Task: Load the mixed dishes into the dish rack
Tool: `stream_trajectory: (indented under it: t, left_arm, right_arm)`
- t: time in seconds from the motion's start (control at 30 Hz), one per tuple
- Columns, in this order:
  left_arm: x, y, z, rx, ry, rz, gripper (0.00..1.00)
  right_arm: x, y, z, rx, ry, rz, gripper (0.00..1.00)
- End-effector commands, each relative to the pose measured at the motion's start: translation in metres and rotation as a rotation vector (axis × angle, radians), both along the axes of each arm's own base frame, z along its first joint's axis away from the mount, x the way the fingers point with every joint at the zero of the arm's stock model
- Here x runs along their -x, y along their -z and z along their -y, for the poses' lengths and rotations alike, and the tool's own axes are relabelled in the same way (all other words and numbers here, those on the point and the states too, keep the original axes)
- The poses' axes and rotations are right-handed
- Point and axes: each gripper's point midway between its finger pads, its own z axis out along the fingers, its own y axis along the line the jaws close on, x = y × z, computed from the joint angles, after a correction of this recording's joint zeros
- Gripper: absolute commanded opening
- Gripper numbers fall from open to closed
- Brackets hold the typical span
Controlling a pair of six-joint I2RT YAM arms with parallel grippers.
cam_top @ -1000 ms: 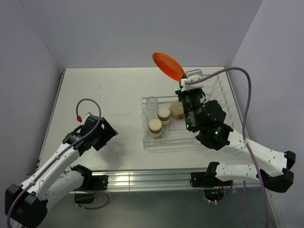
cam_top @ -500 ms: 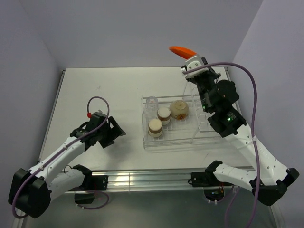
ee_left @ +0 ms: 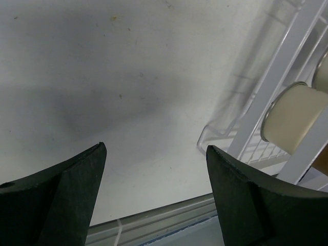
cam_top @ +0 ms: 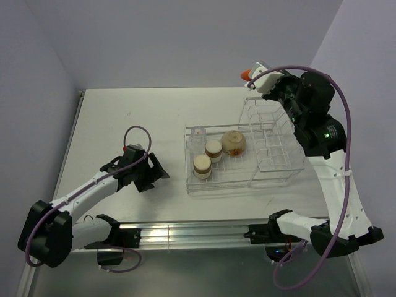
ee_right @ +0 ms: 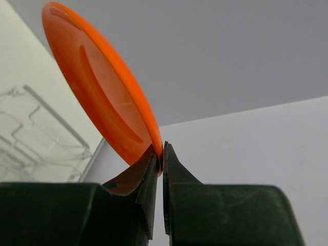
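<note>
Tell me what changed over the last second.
The right tool carried the orange plate from over the basket to the far end of the plate slots; from above only the plate's edge shows now. The left tool slid right, nearer the basket. Unchanged: the right tool's grip on the plate, the left tool open and empty, the cups, bowl and glass in the basket.

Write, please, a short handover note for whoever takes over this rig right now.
Left gripper: open, empty, over the table left of the dish rack.
Right gripper: shut on the rim of the orange plate, held up in the air near the rack's far end.
In the basket: brown cups, bowl, clear glass.
Done: those four loaded.
Left: lower the plate into an upright slot, then release.
</note>
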Motion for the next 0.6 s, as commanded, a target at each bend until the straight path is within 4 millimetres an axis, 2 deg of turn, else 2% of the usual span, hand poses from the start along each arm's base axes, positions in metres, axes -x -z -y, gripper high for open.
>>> stream_trajectory:
  t: [0.0, 0.13, 0.27, 0.4, 0.57]
  left_arm:
    - [-0.003, 0.001, 0.005, 0.006, 0.055, 0.025, 0.85]
    - [-0.003, 0.004, 0.007, -0.004, 0.076, 0.013, 0.85]
    - [-0.003, 0.006, 0.008, -0.002, 0.090, 0.009, 0.85]
    - [0.000, 0.012, 0.011, 0.017, 0.097, -0.001, 0.85]
    - [0.007, 0.025, 0.012, 0.024, 0.111, -0.037, 0.85]
  right_arm:
    - [0.007, -0.003, 0.010, 0.064, -0.063, -0.058, 0.00]
    - [0.003, -0.005, 0.017, 0.074, -0.083, -0.099, 0.00]
    - [-0.008, 0.007, 0.020, 0.066, -0.072, -0.180, 0.00]
    - [-0.014, 0.023, 0.015, 0.061, -0.094, -0.235, 0.00]
    - [-0.025, 0.043, 0.027, 0.051, -0.066, -0.279, 0.00]
